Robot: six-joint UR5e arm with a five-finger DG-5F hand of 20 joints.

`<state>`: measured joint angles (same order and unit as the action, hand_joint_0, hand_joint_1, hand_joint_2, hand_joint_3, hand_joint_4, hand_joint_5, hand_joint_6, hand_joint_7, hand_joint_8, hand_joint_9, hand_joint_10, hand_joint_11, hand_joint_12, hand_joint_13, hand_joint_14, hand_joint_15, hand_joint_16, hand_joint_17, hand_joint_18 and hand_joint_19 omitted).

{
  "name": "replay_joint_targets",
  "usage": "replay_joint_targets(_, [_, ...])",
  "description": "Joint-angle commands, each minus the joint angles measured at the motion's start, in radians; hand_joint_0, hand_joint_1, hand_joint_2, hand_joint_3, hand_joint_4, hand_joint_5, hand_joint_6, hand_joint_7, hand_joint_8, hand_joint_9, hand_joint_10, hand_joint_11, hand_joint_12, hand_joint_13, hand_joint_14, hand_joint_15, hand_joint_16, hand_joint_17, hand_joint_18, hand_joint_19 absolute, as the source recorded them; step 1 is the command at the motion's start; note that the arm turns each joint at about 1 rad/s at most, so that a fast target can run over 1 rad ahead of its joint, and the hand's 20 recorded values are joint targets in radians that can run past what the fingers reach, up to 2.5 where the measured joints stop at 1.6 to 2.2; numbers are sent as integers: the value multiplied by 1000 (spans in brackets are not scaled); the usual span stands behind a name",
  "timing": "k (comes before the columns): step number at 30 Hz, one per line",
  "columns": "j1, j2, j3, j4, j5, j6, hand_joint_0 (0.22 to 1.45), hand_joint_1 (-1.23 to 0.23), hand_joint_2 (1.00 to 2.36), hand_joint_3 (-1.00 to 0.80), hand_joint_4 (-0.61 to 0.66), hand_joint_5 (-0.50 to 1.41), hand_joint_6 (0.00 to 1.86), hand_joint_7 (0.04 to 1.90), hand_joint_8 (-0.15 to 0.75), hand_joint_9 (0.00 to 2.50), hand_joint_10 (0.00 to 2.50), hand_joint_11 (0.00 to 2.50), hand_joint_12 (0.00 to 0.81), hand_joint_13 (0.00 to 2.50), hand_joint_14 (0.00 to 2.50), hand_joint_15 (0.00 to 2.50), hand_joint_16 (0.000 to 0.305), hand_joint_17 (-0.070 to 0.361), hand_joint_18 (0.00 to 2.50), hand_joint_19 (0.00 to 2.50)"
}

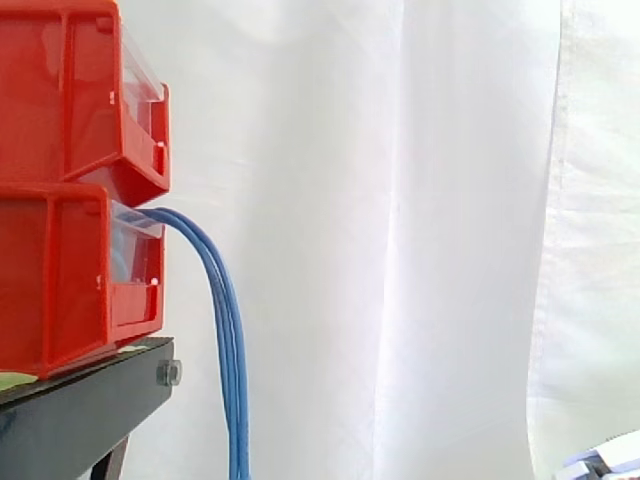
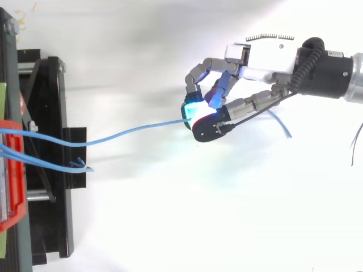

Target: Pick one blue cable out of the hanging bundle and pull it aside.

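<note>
A bundle of thin blue cables (image 1: 226, 320) leaves the lower red bin (image 1: 60, 290) and hangs down past the black stand (image 1: 90, 405). In the top view one blue cable (image 2: 125, 134) runs away from the others, from the bin edge (image 2: 12, 170) rightwards to my hand (image 2: 258, 59). The hand's curled fingers and thumb pinch this cable between glowing cyan and white fingertips (image 2: 194, 109). The cable's loose tail (image 2: 282, 126) trails out behind the hand. The other blue cables (image 2: 76, 165) stay near the stand, ending just off its edge.
A second red bin (image 1: 70, 100) is stacked on the lower one. The black stand (image 2: 51, 141) fills the left side of the top view. White curtain lies behind and to the right. A pale bluish part (image 1: 610, 460) shows at the side view's bottom right corner.
</note>
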<state>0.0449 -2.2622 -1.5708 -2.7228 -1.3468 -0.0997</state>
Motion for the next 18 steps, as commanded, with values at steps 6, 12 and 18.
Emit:
replay_joint_targets(6, [0,0,0,0,0,0,635,-924,1029,57,97,-78,916,1251,315,1313,21,608,248,937,24,690,24,55,700,622])
replay_joint_targets(12, [0,0,0,0,0,0,633,-919,1028,49,93,-78,916,1240,320,1315,18,610,231,938,25,717,19,43,663,626])
replay_joint_targets(18, [0,0,0,0,0,0,633,-919,1027,45,91,-77,915,1242,316,1319,20,612,210,925,26,734,15,33,626,616])
